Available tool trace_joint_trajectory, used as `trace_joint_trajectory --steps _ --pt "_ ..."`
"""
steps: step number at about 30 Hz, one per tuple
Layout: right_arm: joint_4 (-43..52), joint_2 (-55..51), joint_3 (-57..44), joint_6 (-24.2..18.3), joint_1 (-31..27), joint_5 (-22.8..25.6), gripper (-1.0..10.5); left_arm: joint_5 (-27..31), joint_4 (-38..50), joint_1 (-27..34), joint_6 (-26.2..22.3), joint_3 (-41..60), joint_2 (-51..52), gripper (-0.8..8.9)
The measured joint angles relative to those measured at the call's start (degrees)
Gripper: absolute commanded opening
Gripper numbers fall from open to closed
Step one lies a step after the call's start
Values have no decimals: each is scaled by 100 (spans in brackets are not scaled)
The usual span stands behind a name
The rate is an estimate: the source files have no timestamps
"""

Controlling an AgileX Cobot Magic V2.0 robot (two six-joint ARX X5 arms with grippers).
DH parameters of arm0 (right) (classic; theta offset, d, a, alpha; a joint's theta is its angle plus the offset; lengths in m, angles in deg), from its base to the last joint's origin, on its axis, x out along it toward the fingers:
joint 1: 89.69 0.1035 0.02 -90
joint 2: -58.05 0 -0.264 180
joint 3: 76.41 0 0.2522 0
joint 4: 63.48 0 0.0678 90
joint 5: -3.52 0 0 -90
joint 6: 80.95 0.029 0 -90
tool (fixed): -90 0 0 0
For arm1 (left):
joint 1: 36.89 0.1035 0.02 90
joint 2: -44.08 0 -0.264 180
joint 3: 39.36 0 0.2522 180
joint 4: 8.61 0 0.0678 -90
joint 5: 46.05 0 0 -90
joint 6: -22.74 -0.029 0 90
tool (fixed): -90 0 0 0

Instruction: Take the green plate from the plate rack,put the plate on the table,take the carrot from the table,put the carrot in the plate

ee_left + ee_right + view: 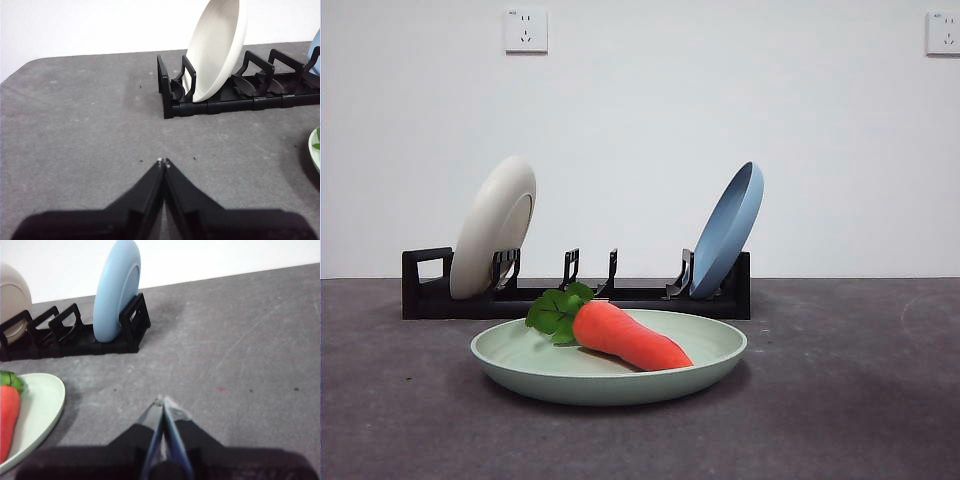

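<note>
The green plate (609, 372) lies flat on the table (840, 400) in front of the plate rack (576, 297). On it rests the carrot (625, 336), leaves toward the left, tip toward the right. The right wrist view shows the green plate's edge (37, 415) and the carrot (8, 415) off to one side. My left gripper (163, 162) is shut and empty above bare table (75, 130), with the plate rack (235, 97) beyond it. My right gripper (163, 401) is shut and empty too, away from the plate. Neither gripper appears in the front view.
A cream-white plate (494, 227) leans in the rack's left end beside the loop handle, and a blue plate (729, 229) leans in its right end. Both also show in the wrist views: cream-white plate (217, 47), blue plate (116, 290). A white wall stands behind.
</note>
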Motion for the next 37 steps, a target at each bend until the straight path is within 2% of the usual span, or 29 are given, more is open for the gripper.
trace_joint_trajectory --steps 13,37 --pt "28 2 -13 212 0 15 1 0 0 0 0 0 0 -3" --pt "26 22 -13 240 0 15 1 0 0 0 0 0 0 -3"
